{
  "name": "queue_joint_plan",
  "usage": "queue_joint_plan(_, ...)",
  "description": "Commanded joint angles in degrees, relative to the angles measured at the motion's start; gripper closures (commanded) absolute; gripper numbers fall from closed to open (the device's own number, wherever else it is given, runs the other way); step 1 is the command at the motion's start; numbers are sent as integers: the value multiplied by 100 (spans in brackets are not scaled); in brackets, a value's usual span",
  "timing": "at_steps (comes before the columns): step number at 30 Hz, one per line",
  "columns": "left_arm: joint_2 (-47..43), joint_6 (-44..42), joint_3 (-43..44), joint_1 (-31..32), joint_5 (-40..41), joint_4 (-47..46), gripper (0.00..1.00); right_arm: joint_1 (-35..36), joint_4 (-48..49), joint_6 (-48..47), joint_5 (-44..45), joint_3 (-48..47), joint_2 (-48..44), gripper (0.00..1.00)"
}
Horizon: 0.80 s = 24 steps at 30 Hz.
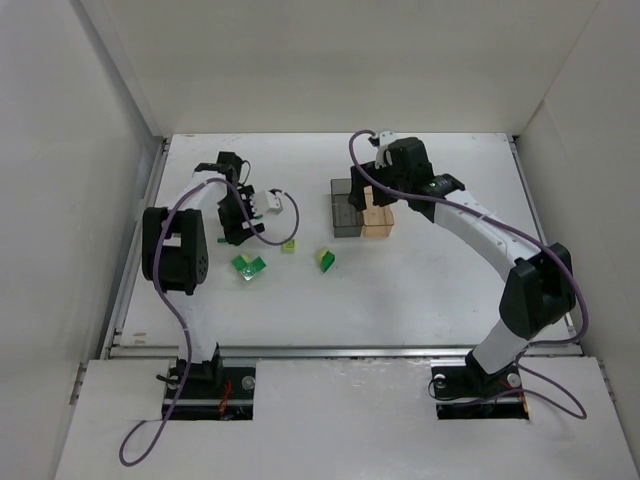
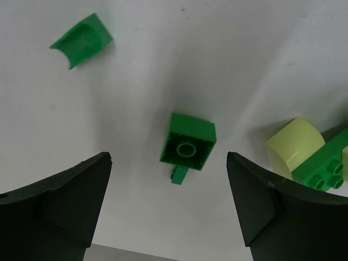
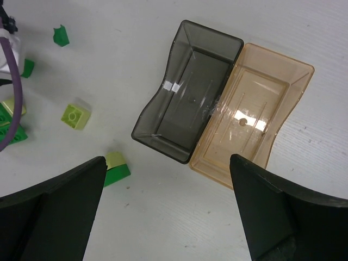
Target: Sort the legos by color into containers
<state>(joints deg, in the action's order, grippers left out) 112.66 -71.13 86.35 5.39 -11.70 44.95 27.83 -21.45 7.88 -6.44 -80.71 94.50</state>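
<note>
White tabletop [image 1: 420, 300], boxed in by white walls, carries every item. Nearest the arm bases, the top view shows a green cluster [image 1: 248, 265], a two-tone pair [image 1: 326, 259] and a single pale yellow-green brick [image 1: 289, 245]. All lie loose on the surface, well apart from the containers.

Finding: your left gripper [image 2: 169, 166] hangs over the table with its jaws spread wide and nothing between them. A dark green brick [image 2: 187, 142] lies directly below, roughly centred in the gap, tipped so its hollow underside faces the wrist camera. A small green stub shows at its near edge; whether it is attached cannot be told. Just beside the finger on the right of that wrist view, a pale curved brick [image 2: 293, 147] touches a studded green brick [image 2: 326, 166]. A green arch piece [image 2: 81, 39] lies farther out, well apart.

Judgement: picking that dark green brick is the step in hand. Keep it centred, square the pads to its flat sides, descend straight, and stay clear of the pale curved brick.

Farther back, the smoky grey container [image 3: 163, 117] and the pale orange container [image 3: 293, 81] stand touching, both empty. Your right gripper [image 3: 167, 163] hovers above them, jaws wide, holding nothing. Move it aside before delivery, and fix one colour per box.
</note>
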Motion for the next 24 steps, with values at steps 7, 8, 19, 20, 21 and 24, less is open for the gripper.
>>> queue_joint_plan(7,335,-34,-153,94,195,-108,33,29,45,-111,11,-129,-125,0)
queue_joint_plan(8,388,46,-92,94,195,-179,40,29,-8,-111,11,-190,-125,0)
queue_joint_plan(19,415,1299,1265,146,-366,-13,100,-32,-175,55,458,-454,-63,0)
queue_joint_plan(20,354,1600,1601,225,-907,-12,100,-102,-253,308,529,-455,-63,0)
queue_joint_plan(21,353,1916,1918,278,-1243,-12,100,-303,-254,459,529,-455,-63,0)
queue_joint_plan(24,20,3623,2457,698,-2105,-765,100,-708,-70,1125,240,-192,-291,0)
